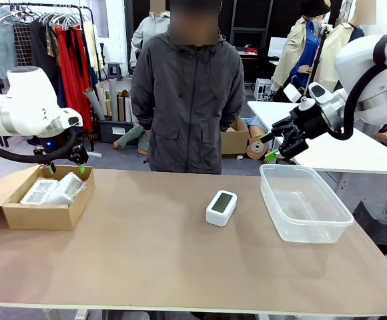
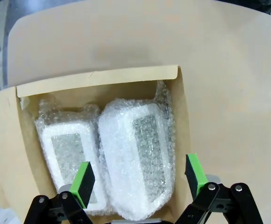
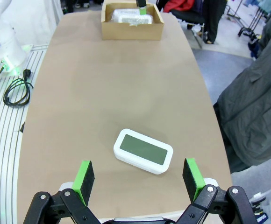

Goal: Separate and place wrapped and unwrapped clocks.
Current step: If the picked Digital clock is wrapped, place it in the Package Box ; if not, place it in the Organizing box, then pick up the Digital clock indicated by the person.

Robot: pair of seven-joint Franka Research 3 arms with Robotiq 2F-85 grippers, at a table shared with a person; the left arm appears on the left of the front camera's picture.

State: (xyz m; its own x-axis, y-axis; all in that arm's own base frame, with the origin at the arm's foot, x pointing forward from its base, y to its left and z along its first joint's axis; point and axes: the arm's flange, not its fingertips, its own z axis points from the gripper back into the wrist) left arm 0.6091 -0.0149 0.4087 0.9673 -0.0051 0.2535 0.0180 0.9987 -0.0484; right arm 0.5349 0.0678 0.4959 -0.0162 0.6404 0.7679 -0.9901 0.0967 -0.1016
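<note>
surface [image 1: 147, 267]: carries the box, the unwrapped clock and the tub; a person [image 1: 187, 100] stands behind its far edge.
box [image 1: 40, 217]: on the surface's left end, towards the far edge.
wrapped clocks [image 2: 135, 149]: two, lying side by side in the box, touching each other.
unwrapped clock [image 1: 221, 207]: on the surface near the middle, between box and tub, nearer the tub, apart from both.
tub [image 1: 271, 200]: on the surface's right part.
left hand [image 1: 67, 168]: above the box, over the wrapped clocks.
right hand [image 1: 269, 147]: raised in the air behind the tub's far-left corner.
</note>
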